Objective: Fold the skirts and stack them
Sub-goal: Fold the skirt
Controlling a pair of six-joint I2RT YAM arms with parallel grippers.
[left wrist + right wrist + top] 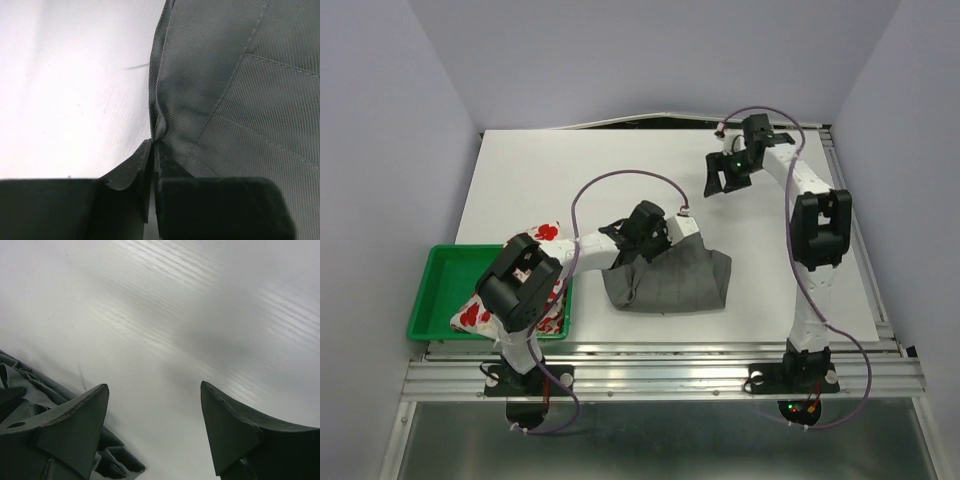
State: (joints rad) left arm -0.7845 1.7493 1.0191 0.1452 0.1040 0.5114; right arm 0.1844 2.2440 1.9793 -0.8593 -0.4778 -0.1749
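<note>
The dark grey skirt (670, 285) lies mostly flat on the white bench (570, 170), near the front edge and roughly midway between the two arm bases. Its upper left corner is drawn up toward the left arm (590, 245), which reaches across from its base to that edge of the cloth. In the left wrist view the left jaws stand almost together, only a thin slit between them, clamped on a fold of the grey cloth (240, 90) at their very tips; wrinkles in the twill run down into the pinch, and bare bench (65, 100) shows to the left of the fabric.

The white skirt with the red print (470, 316) sits bunched in the green tray (440, 265) at the bench's front left corner, partly hidden by the left arm's big joint, with one printed corner poking out over the tray's far rim.

The right arm (820, 230) is bent back over the far right part of the bench, well apart from both skirts. The right jaws are wide apart and hold nothing — between them there is only bare bench (160, 315), with a strip of dark cloth (22, 382) at the lower left edge of the right wrist view.
</note>
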